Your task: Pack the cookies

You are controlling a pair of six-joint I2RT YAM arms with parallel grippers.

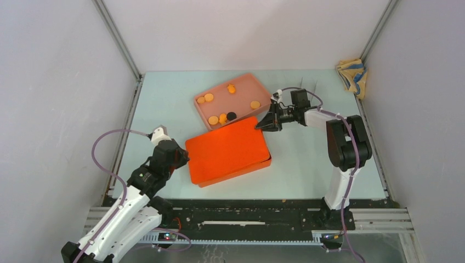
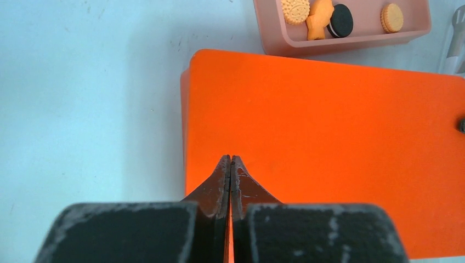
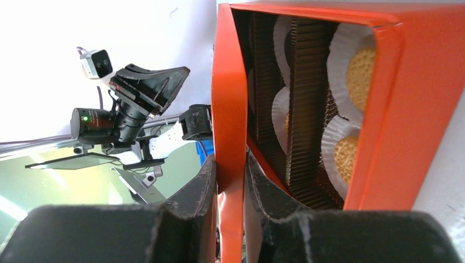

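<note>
Orange box (image 1: 227,150) lies mid-frame, with the pink tray (image 1: 244,93) just above it. Right gripper (image 1: 259,126) pinches the lid (image 3: 227,82) at its upper-right corner, apparently to raise it. Left gripper (image 1: 185,158), fully closed and empty, rests at the box's left edge, probably steadying it. Cookies (image 1: 213,120) lie in the tray, others in the box.

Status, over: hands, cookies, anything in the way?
Right hand shut on orange lid edge, lid partly open. Left hand shut, empty, at lid's left edge. Cookies loose in pink tray. Nothing blocking.
</note>
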